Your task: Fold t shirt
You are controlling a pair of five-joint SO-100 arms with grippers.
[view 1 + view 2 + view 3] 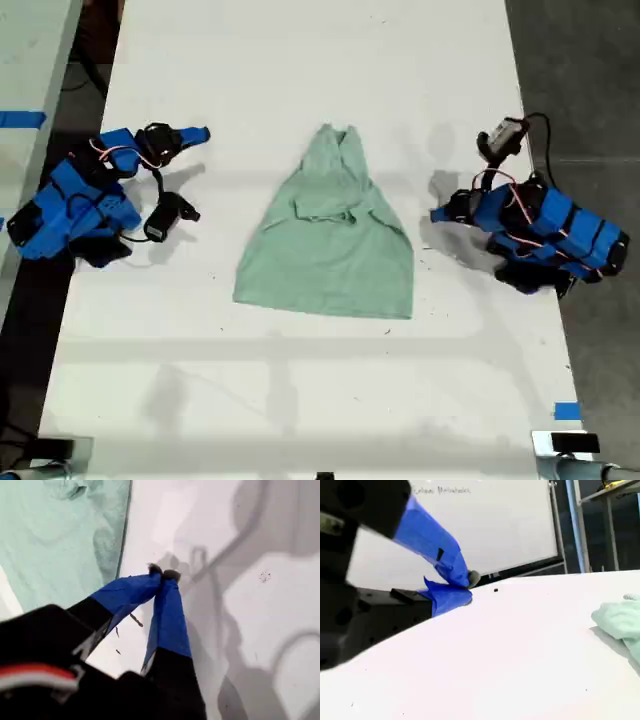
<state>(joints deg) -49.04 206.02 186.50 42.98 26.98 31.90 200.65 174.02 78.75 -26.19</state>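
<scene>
The t shirt [330, 240] lies flat and wrinkled in the middle of the white table [300, 390], its narrow neck end toward the far side and its wide hem toward the near side. My first gripper [437, 214] rests shut on the table at the exterior view's right, a short gap from the shirt's side edge. The first wrist view shows its blue fingertips [164, 572] together beside the t shirt [60, 535]. My second gripper [203, 132] sits shut at the exterior view's left, well apart from the cloth. In the second wrist view its tips [469, 587] meet, with the t shirt [620, 620] far off.
A blue tape mark [566, 410] sits near the table's near corner on the exterior view's right. Another table with blue tape [22, 119] stands at the exterior view's left. A whiteboard [485, 525] rises beyond the table's edge.
</scene>
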